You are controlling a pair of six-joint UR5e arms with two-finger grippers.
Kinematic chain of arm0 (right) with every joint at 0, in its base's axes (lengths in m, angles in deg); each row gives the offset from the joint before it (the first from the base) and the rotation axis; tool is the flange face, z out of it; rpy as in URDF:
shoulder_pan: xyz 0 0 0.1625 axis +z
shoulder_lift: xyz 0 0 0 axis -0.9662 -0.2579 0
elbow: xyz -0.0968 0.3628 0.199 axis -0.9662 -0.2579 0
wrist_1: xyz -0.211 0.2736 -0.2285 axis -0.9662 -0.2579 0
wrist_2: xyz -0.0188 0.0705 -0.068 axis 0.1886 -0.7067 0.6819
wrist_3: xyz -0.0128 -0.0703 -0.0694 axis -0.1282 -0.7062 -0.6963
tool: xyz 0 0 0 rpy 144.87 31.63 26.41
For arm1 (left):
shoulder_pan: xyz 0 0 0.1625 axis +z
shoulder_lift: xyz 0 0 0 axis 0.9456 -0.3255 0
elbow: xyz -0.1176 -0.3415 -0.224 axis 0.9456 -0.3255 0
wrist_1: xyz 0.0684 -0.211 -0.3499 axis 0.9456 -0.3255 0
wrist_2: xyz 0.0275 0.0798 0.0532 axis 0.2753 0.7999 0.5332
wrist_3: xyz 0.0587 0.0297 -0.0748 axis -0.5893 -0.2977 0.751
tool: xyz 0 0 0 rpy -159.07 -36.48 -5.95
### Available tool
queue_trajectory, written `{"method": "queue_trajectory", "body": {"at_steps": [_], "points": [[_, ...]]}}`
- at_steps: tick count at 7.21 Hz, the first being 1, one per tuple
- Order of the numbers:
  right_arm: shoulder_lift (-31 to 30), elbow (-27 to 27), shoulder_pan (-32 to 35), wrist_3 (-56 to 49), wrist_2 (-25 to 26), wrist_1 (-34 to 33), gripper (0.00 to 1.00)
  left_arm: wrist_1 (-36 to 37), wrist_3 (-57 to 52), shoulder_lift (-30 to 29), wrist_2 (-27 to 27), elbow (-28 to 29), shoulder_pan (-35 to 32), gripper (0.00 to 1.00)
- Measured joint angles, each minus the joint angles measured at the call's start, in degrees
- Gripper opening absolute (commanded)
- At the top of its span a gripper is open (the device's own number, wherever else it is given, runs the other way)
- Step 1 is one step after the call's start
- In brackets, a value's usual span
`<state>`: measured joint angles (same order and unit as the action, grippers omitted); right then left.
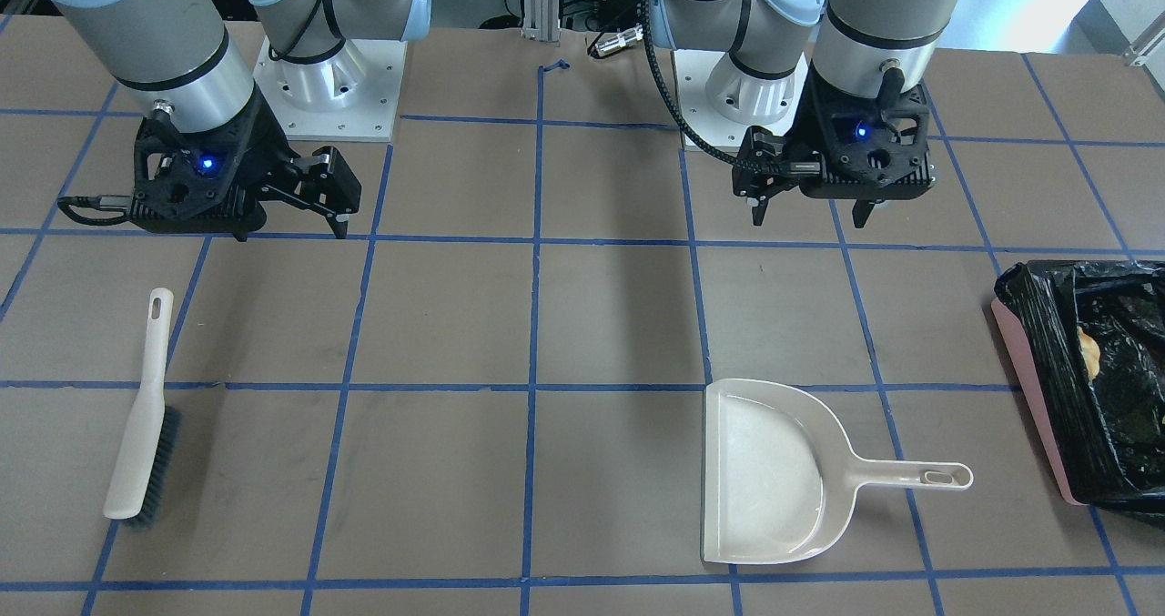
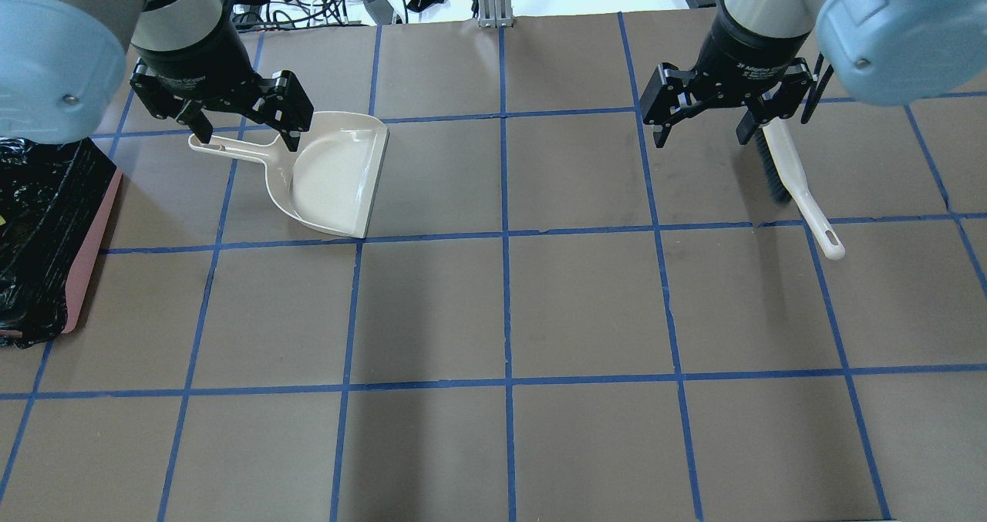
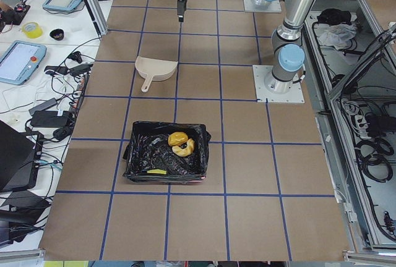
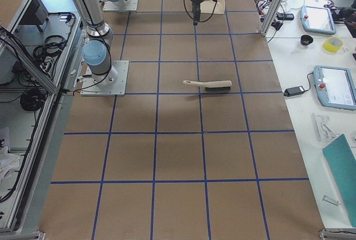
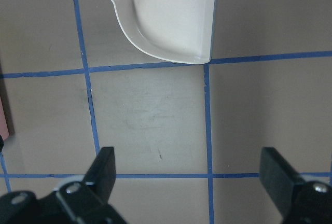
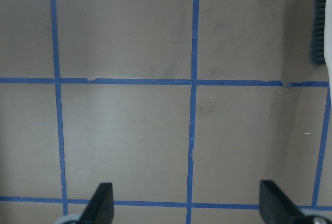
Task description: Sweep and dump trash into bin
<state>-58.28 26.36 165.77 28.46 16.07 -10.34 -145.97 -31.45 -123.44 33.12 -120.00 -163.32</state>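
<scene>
The left pincer (image 2: 247,133) is hanging spread wide and gripping nothing in the upper left of the overhead view. Its wrist camera is showing both fingers far apart with only bare worktop (image 5: 155,125) between them. The right pincer (image 2: 702,136) is hovering in the upper right, equally spread and empty.

Both tools are lying flat on the worktop with neither pincer touching them. The dustpan (image 1: 774,479) is sitting empty at the lower right of the front-facing view, its handle pointing toward the bin (image 1: 1028,379) at the right edge. The brush (image 1: 141,425) is resting at the lower left with its bristles at the lower end. I am reading this as the tools being parked. With the pan holding nothing and the arms lifted clear, the sweeping and dumping are looking finished rather than about to begin.

The trash is lying inside the bin, and the left side view is showing it best, at lower centre. The wrinkled orange lump (image 3: 177,138) and the pale crescent rind (image 3: 185,148) are sitting touching each other on the glossy black liner. The flat yellow scrap (image 3: 156,171) is lying apart from them, toward the bin's lower left. No bits are showing on the worktop in any view.
</scene>
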Motion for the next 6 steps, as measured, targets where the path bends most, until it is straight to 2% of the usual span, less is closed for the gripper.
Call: {"method": "queue_trajectory", "body": {"at_steps": [3, 6], "points": [[-0.01, 0.08, 0.03, 0.02, 0.58, -0.07, 1.00, 0.40, -0.03, 0.13, -5.16, -0.64, -0.89, 1.00], [0.20, 0.09, 0.07, 0.44, 0.49, -0.34, 1.00, 1.54, 0.01, -0.26, -5.59, -3.13, -0.90, 1.00]]}}
